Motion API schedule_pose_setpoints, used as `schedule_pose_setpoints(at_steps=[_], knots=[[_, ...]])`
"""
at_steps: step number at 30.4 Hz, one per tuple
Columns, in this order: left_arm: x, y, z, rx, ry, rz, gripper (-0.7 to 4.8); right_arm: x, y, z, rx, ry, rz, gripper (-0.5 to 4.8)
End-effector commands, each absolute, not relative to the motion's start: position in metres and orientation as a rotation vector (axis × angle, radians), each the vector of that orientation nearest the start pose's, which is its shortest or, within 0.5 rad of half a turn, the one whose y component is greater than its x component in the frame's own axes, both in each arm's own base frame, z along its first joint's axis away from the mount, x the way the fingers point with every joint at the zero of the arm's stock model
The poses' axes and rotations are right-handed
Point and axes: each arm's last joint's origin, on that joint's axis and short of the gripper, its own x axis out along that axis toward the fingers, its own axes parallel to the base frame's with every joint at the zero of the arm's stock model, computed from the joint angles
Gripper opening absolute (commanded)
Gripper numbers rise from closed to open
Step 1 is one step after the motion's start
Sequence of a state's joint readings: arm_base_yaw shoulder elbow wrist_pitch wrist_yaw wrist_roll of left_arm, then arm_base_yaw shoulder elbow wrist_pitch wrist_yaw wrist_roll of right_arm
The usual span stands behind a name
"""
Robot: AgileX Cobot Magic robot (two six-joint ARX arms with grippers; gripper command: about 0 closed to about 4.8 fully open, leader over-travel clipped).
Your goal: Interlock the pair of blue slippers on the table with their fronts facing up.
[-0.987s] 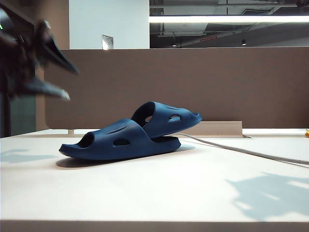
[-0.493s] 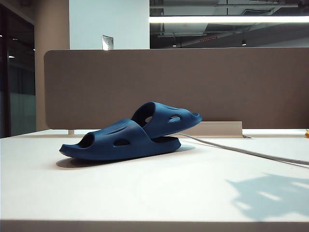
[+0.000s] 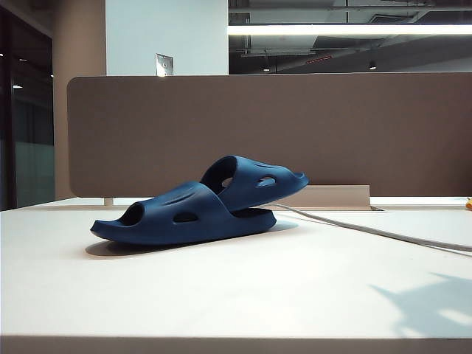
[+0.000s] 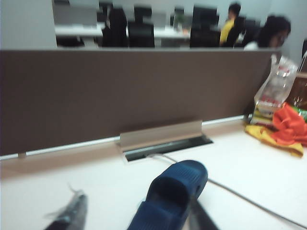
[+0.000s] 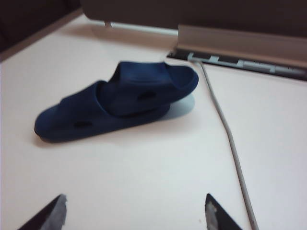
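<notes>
Hovering with fingers spread and empty, the right gripper [image 5: 134,213] faces the pair of blue slippers [image 3: 199,204], nested on the table [image 3: 236,295] at its twelve o'clock. The left gripper [image 4: 134,218], also released, has left the exterior view; interlocking looks complete.

Grey cable [image 3: 383,234] runs fwd from a metal cable hatch [image 4: 163,139], w/ orange cloth [image 4: 288,125] & plastic bag [image 4: 278,88] near it.
</notes>
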State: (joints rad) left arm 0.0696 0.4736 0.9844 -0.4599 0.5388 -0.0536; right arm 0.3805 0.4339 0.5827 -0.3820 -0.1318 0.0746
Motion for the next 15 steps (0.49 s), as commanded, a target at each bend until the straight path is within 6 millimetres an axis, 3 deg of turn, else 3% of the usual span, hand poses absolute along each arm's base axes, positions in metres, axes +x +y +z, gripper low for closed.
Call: schedule_pose_setpoints(at_steps=[1,5,9,15], knots=[[0.053,-0.011,0.386,-0.053,-0.052,-0.460,2.68,0.092,0.041,0.294,0.063,0.193,0.505,3.64],[0.044,-0.011,0.359,-0.090,-0.042,-0.451,2.65,0.087,0.039,0.294,0.071,0.195,0.505,3.64],[0.040,-0.012,0.335,-0.146,-0.022,-0.455,1.69,0.086,0.039,0.291,0.087,0.226,0.508,3.64],[0.032,-0.012,0.317,-0.171,-0.037,-0.459,0.74,0.086,0.040,0.290,0.127,0.248,0.554,3.57]])
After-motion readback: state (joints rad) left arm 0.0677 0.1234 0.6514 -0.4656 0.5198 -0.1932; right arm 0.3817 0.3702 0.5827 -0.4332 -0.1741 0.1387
